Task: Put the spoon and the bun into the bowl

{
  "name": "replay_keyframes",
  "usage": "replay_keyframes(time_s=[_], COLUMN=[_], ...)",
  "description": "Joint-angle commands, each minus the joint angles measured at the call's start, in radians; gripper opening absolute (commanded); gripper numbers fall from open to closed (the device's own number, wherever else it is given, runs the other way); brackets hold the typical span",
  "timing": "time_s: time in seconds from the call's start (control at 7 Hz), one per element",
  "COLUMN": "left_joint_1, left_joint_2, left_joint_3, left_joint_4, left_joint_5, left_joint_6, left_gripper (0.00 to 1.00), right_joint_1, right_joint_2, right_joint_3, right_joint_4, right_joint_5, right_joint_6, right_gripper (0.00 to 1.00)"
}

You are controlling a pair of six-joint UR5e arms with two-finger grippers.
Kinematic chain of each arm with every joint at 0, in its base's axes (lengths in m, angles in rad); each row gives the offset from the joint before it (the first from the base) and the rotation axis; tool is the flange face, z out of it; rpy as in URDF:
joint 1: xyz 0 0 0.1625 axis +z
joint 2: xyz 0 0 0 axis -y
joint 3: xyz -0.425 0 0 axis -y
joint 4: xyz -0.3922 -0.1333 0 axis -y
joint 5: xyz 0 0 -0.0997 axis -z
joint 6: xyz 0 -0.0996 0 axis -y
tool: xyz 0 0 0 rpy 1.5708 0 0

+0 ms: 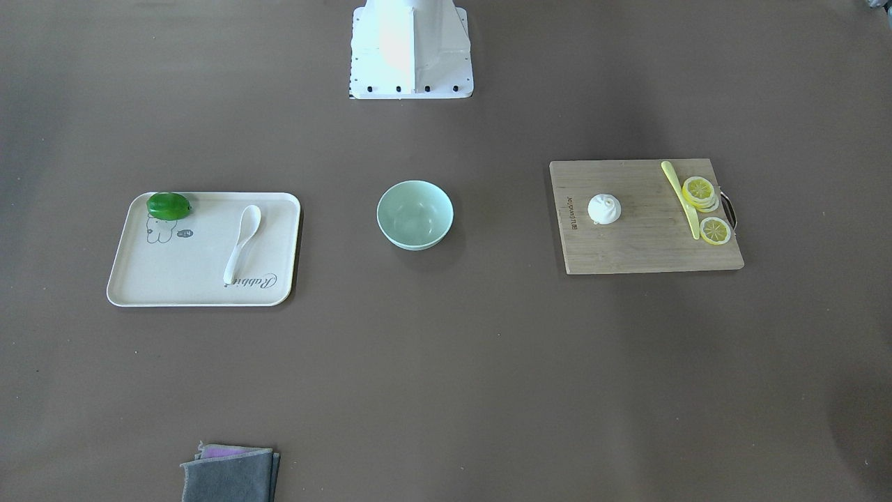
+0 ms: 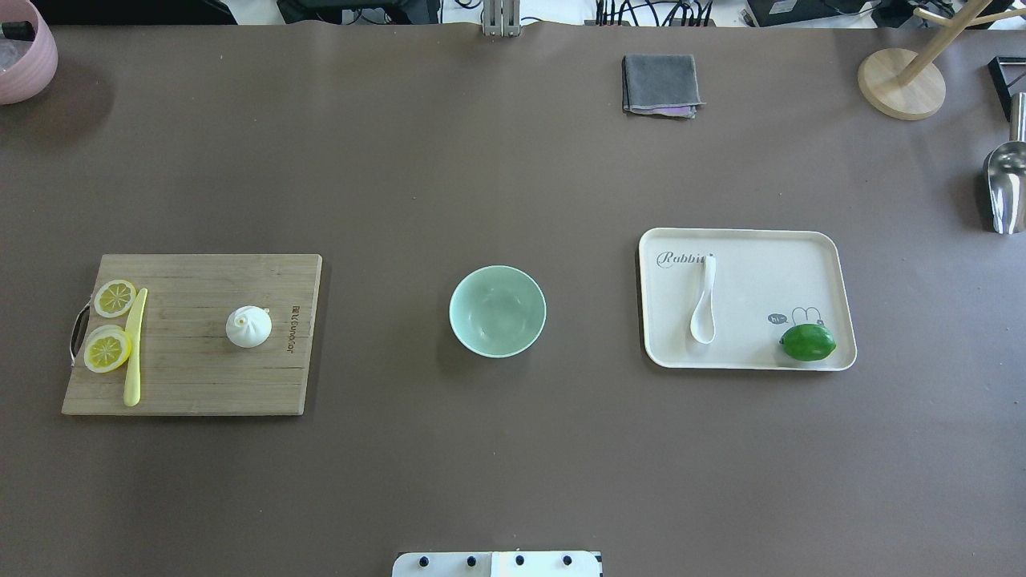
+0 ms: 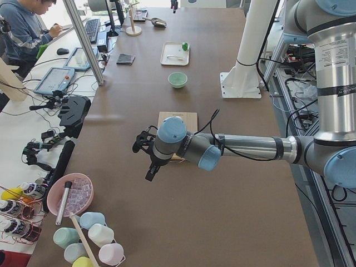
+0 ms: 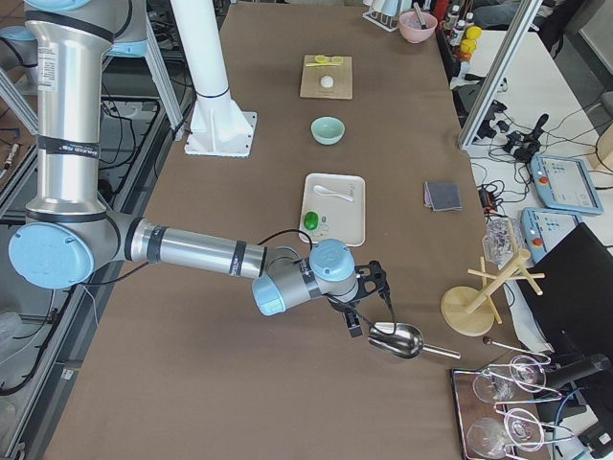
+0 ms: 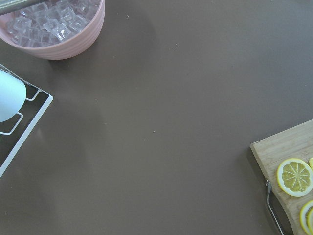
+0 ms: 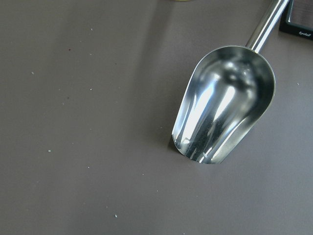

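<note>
sitting upright at the middle of the brown table [image 2: 401,176], the round pale mint-green bowl [image 2: 497,312] has the other two task things well apart from it, one on each side. the glossy white soup spoon [image 2: 704,308] lies on the cream rectangular tray [image 2: 761,272] on the robot's right. its scoop points toward the robot and its handle tip rests on the printed word "rabbit". an oval green lime [image 2: 808,342] sits at the tray's near right corner, apart from the spoon.

the small round white steamed bun [image 2: 248,327], pleated top up, stands on the wooden cutting board [image 2: 200,377] on the robot's left, on the half nearer the bowl. at the board's far end lie yellow lemon slices [image 2: 115,298] with a slim yellow-green knife [image 2: 134,349] just beside them. a folded grey cloth [image 2: 660,84] lies near the table's far edge.

the left gripper [image 3: 150,169] hangs over bare table past the board's end, near a pink bowl of ice cubes [image 5: 54,24]. the right gripper [image 4: 356,324] hangs beyond the tray, just above a shiny metal scoop [image 6: 225,117]. only the side views show the fingers, so i cannot tell whether either pair is apart or together.
</note>
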Motion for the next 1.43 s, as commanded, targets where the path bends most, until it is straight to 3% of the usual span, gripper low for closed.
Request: replay_keyframes(time_s=[0.0,0.29,0.57,0.86,1.29], left_joint_1=[0.001,0.003,0.009,0.009,0.009], left_joint_2=[-0.006,-0.014,-0.025,-0.043,-0.06], left_joint_3=[-0.004,-0.003,-0.006,0.0,-0.001], left_joint_4=[0.002,0.003,0.002,0.002,0.002], left_joint_5=[-0.003,-0.076,-0.092,-0.084,-0.081], left_joint_6=[-0.051,-0.091,-0.147,-0.15,-0.185], left_gripper=[0.98,0.98,0.98,0.98,0.98], right_joint_1=[-0.052,-0.146,-0.264,-0.435,-0.587], right_joint_2=[0.007,0.011,0.133,0.235,0.315], right_joint_3=[0.041,0.127,0.167,0.184,0.17], right_joint_4=[0.001,0.001,-0.001,-0.003,-0.009], right_joint_5=[0.0,-0.009,-0.015,-0.165,-0.291], right_joint_6=[0.119,0.328,0.657,0.918,1.092], right_gripper=[1.0,1.0,1.0,0.98,0.92])
